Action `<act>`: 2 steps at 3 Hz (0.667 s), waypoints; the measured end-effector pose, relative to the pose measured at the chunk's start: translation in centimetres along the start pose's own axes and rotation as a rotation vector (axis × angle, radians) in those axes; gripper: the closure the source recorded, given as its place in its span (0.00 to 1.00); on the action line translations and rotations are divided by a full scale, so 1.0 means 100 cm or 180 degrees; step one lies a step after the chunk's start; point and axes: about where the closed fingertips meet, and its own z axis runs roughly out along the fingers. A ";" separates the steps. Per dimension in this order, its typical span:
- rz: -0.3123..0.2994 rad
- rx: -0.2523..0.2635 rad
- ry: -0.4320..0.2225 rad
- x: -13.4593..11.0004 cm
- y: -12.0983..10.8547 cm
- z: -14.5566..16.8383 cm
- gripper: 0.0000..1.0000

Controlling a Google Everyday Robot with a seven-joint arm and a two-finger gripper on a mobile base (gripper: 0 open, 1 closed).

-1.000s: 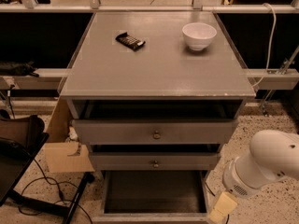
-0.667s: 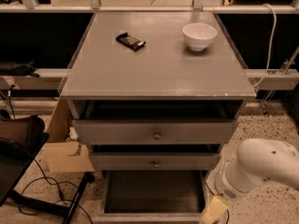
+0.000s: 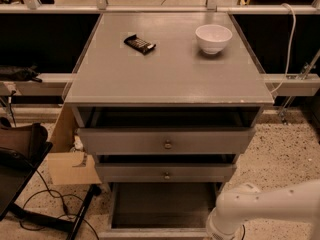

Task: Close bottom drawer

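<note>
The grey cabinet [image 3: 165, 69] has three stacked drawers. The bottom drawer [image 3: 162, 204] is pulled far out, its dark boxy inside showing and its front rim [image 3: 150, 232] at the lower edge of the camera view. Its knob is out of view. The middle drawer [image 3: 190, 173] and the top drawer [image 3: 200, 141] stand slightly open, each with a small round knob. My white arm [image 3: 255, 209] reaches in from the lower right, beside the bottom drawer's right front corner. My gripper is below the frame's bottom edge, out of view.
A white bowl [image 3: 213, 38] and a dark wrapped bar [image 3: 139, 43] lie on the cabinet top. A cardboard box [image 3: 70, 159] leans at the cabinet's left. A black seat [image 3: 20, 149] and floor cables [image 3: 50, 204] are at the left. A white cable [image 3: 290, 34] hangs at the right.
My arm has swung left and lower toward the bottom drawer's front right corner. The yellowish gripper tip seen before has dropped out of the frame. The drawers have not moved.
</note>
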 end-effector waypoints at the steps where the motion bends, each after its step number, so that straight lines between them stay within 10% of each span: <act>1: 0.0099 0.0010 0.0113 0.007 -0.022 0.071 0.42; 2: 0.0220 -0.0079 0.0227 0.014 -0.034 0.131 0.66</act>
